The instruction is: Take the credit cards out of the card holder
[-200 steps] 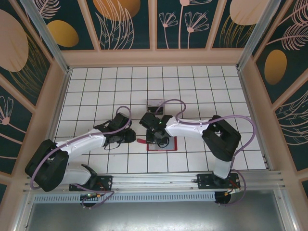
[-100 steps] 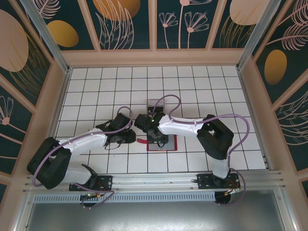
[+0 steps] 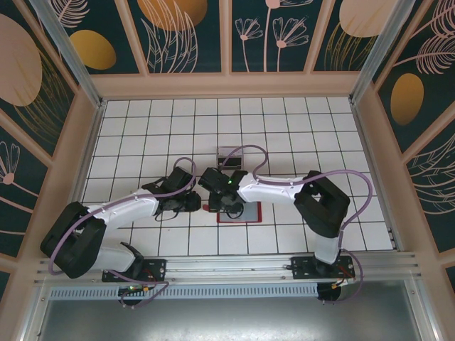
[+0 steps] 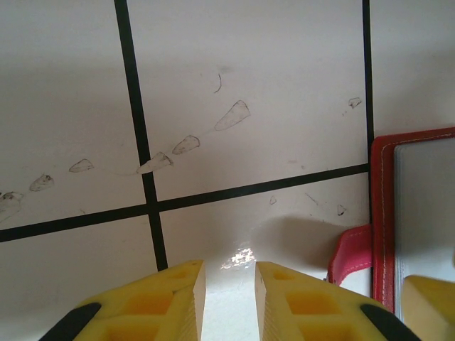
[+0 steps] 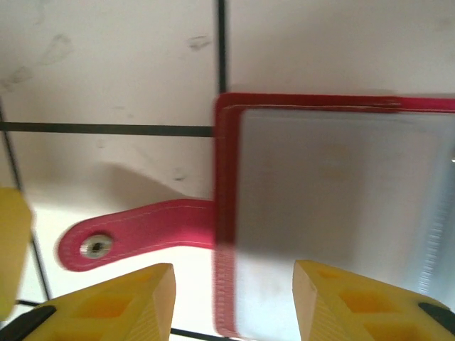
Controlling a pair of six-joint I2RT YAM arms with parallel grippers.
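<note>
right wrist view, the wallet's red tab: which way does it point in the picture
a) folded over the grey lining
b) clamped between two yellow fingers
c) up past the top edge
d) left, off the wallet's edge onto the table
D: the tab runs from the red border of the wallet toward the left of the picture, lying on the white table with its metal snap at the far end.

Right pincer over card holder; left pincer beside
</note>
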